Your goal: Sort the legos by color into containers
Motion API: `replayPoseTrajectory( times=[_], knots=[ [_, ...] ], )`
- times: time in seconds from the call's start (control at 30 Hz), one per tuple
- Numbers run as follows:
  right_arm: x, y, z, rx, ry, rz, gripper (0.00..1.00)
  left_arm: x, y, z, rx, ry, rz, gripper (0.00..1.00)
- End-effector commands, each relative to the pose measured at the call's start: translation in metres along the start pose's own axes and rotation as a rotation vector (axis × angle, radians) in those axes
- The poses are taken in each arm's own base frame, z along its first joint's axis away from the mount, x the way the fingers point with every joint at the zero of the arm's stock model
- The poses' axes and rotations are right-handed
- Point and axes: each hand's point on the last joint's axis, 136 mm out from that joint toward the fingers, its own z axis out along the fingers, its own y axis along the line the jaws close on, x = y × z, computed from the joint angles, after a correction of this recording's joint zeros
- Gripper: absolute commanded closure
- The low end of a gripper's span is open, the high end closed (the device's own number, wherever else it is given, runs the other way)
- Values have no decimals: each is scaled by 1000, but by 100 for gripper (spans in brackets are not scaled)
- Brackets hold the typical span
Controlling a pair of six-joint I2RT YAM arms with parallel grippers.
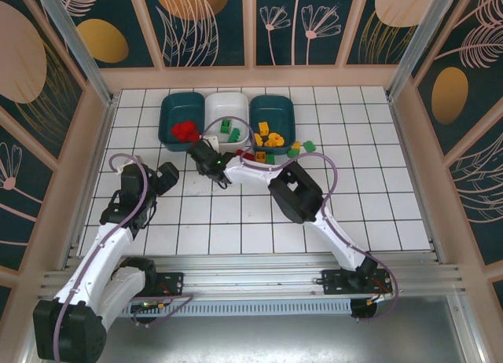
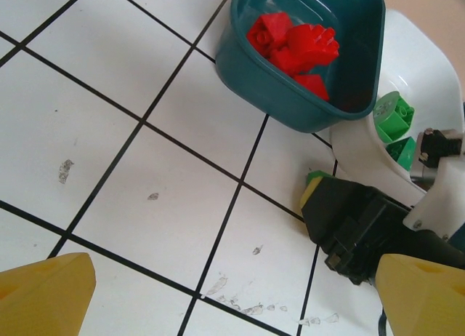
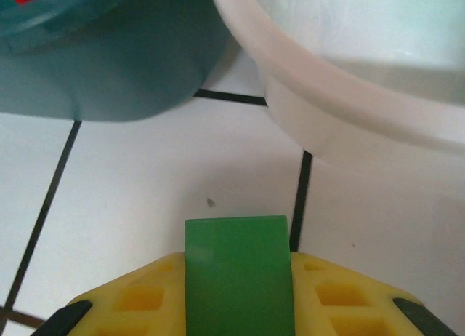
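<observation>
With right end effector (image 3: 236,307) clamped on green brick (image 3: 234,252), left end effector (image 2: 236,300) agape, lift over white tub (image 3: 349,125) rim at 1 o'clock before releasing.

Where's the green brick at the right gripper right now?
Right wrist view, bottom centre: the green brick sits between the fingers of the right gripper, just short of the gap between the left teal tub and the white tub.

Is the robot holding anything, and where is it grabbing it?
The right end effector pinches a green lego by its sides; the left end effector holds nothing.
</observation>
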Motion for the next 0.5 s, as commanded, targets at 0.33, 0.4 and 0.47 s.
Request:
replayPoseTrajectory(
  times=[0.33,0.4,0.47],
  knots=[
    [-105,-28,-82,-124,-196,20,77,74,-41,25,376,282,-95,1],
    [-110,-44,-75,-111,-190,31,77,84,-42,26,406,317,-118,1],
    [-116,-60,-67,-107,-183,47,77,91,-39,26,407,335,-125,2]
  ],
)
